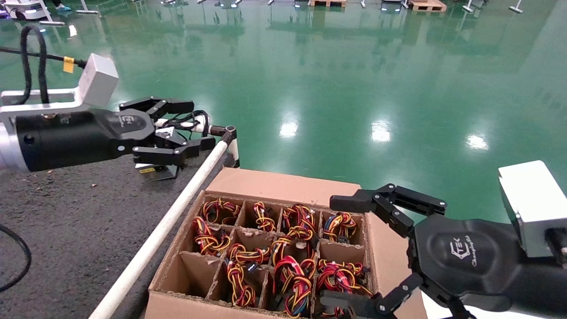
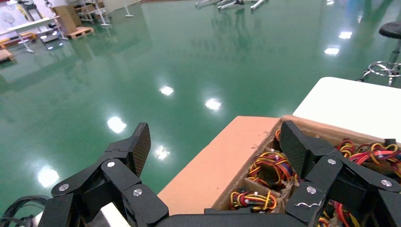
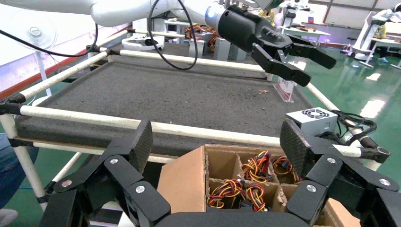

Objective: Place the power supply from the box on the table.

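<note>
**Power supply already on the tabletop, both grippers empty**

A wide, glossy green floor (image 1: 354, 79) fills the background, and in front of it lies the dark grey, rough tabletop (image 1: 79, 212) with its white pipe rail (image 1: 177, 208). The power supply (image 3: 312, 119) rests on the far corner of this tabletop, close to the rail joint, and its black cables (image 3: 352, 124) hang partly over the edge. In the head view it is mostly hidden behind the left gripper (image 1: 195, 128).

This left gripper hangs above that corner with its fingers wide apart and nothing between them. The right gripper (image 1: 339, 250) hovers over the near right part of the box (image 1: 283, 184), also with fingers spread wide and empty. The box stands just beside the tabletop; most cells show red-yellow cable bundles (image 1: 292, 274), and the near left cell looks empty.

I judge the placing to be done, or almost done; what remains is probably only to draw the left arm away.

On each gripper body a white logo reads like "TEK"; the smaller line under it I cannot read. A yellow tag (image 1: 68, 64) on the left arm's cable shows no readable text.
</note>
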Available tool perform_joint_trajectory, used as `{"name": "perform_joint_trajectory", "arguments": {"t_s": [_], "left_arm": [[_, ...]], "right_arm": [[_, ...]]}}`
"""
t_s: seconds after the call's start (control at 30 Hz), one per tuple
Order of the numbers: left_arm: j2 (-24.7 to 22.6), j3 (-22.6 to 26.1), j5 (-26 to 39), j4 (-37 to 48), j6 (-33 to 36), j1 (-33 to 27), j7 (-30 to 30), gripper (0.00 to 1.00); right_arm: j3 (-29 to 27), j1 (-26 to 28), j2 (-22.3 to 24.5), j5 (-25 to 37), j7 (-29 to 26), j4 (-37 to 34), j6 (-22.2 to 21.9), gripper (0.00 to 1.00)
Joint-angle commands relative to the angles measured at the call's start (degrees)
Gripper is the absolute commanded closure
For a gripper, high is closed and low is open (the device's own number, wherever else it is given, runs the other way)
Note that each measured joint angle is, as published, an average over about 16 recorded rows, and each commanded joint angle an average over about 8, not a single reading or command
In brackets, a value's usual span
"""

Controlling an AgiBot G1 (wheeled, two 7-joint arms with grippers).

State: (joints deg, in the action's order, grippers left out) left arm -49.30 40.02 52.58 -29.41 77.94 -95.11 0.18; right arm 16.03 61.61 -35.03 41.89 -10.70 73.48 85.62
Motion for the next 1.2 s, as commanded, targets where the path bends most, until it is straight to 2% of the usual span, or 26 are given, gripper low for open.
{"name": "perform_joint_trajectory", "arguments": {"t_s": [0.03,1.2], "left_arm": [[0.2,-0.4,-0.2,-0.7,0.1,0.6,-0.2,0.00],[6.3,-10.5,-4.7,-19.4,3.4,14.7,-4.8,0.00]], "right_arm": [[0.0,0.0,0.0,0.0,0.0,0.0,0.0,0.00],[0.0,0.0,0.0,0.0,0.0,0.0,0.0,0.00]]}}
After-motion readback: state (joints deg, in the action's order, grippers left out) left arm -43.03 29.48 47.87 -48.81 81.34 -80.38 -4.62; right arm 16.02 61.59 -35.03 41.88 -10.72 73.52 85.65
